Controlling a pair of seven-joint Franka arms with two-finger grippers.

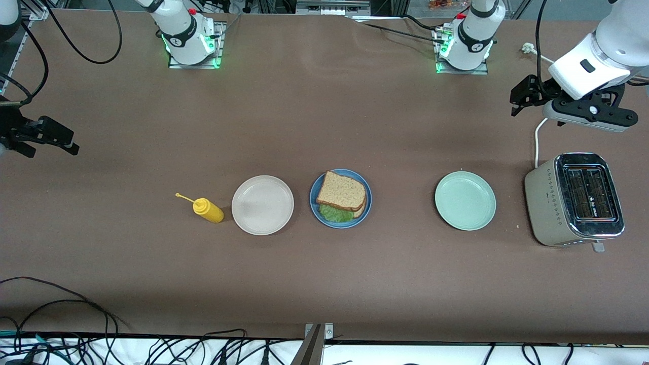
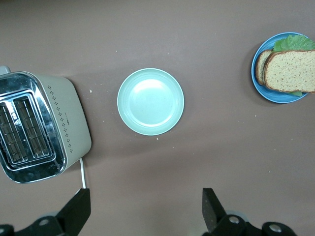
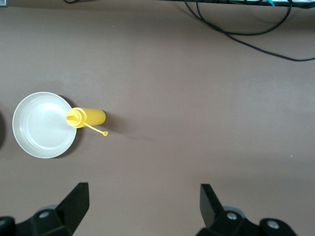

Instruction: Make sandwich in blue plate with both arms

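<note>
The sandwich [image 1: 342, 191] lies on the blue plate [image 1: 314, 200] at mid-table: two brown bread slices stacked, with green lettuce [image 1: 334, 213] showing at the edge nearer the front camera. The left wrist view shows the blue plate [image 2: 259, 83], its top slice [image 2: 291, 71] and the lettuce [image 2: 294, 43] too. My left gripper [image 1: 522, 96] [image 2: 146, 206] hangs open and empty over bare table at the left arm's end, close to the toaster. My right gripper [image 1: 50, 144] [image 3: 144, 201] hangs open and empty over bare table at the right arm's end.
A beige-white plate [image 1: 262, 205] [image 3: 42, 125] and a yellow mustard bottle [image 1: 208, 209] [image 3: 91, 117] stand beside the blue plate toward the right arm's end. A pale green plate [image 1: 465, 200] [image 2: 150, 101] and a toaster [image 1: 575, 198] [image 2: 37, 125] stand toward the left arm's end. Cables [image 1: 61, 304] trail along the front edge.
</note>
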